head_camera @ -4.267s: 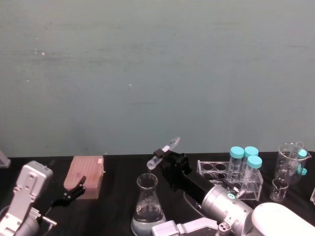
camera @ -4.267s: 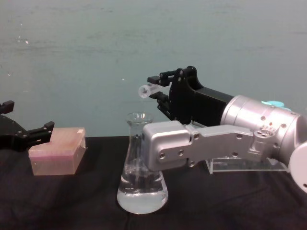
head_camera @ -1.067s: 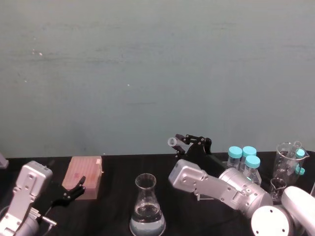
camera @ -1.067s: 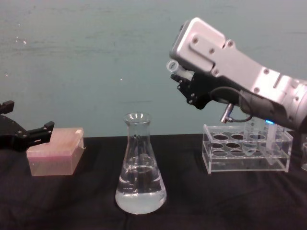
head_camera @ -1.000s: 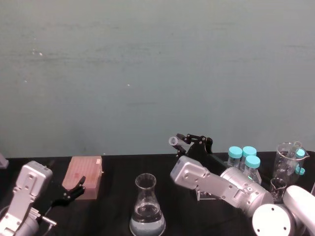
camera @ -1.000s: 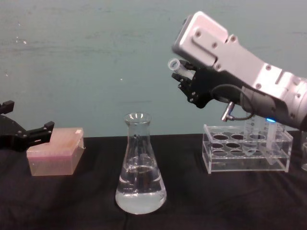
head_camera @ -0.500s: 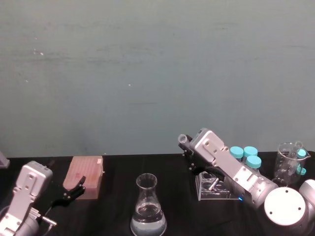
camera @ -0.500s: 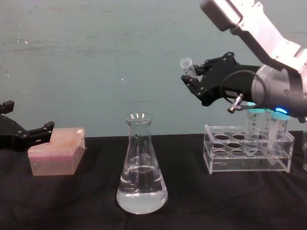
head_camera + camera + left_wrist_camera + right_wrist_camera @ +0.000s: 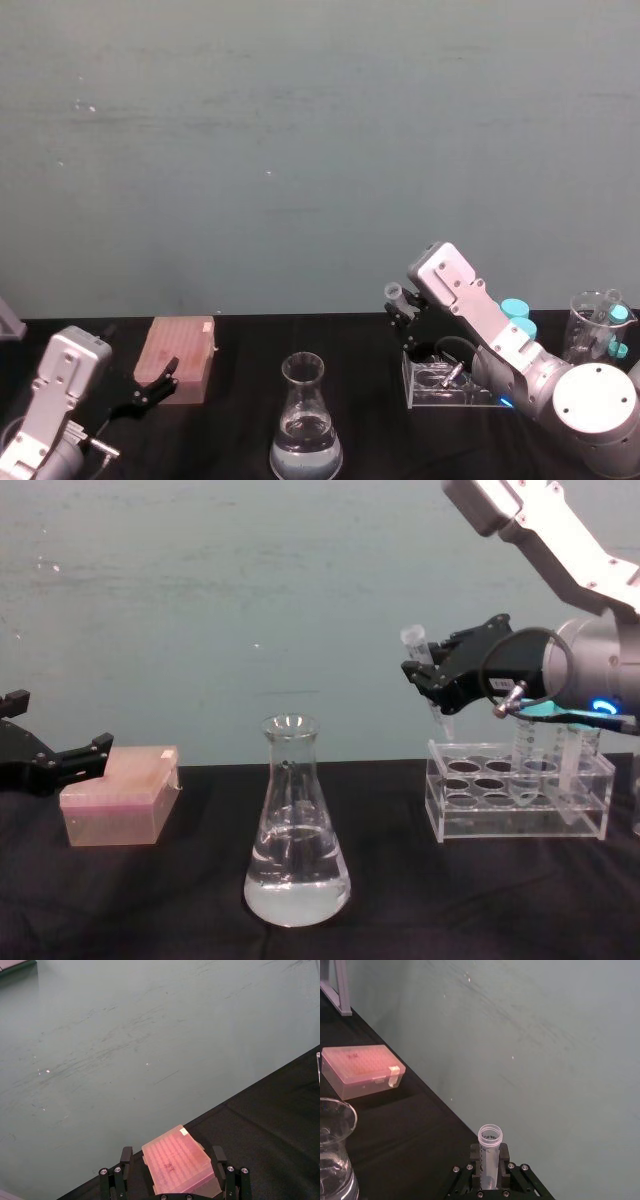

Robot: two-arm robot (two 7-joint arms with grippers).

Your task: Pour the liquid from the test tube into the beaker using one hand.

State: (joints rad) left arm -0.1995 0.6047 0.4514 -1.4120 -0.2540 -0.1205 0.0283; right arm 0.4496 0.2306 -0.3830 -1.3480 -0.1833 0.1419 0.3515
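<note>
Left pincer (image 9: 60,760): fingers spread, empty, beside pink tip box (image 9: 118,794).
Beaker (image 9: 296,825): upright on worktop (image 9: 400,900), centre.
Right pincer (image 9: 432,685): clamped on test tube (image 9: 418,645), upright above acrylic rack (image 9: 515,800).

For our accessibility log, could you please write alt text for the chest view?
The right gripper holds the test tube upright above the clear rack. The beaker stands centre; the left gripper rests beside a pink box.
</note>
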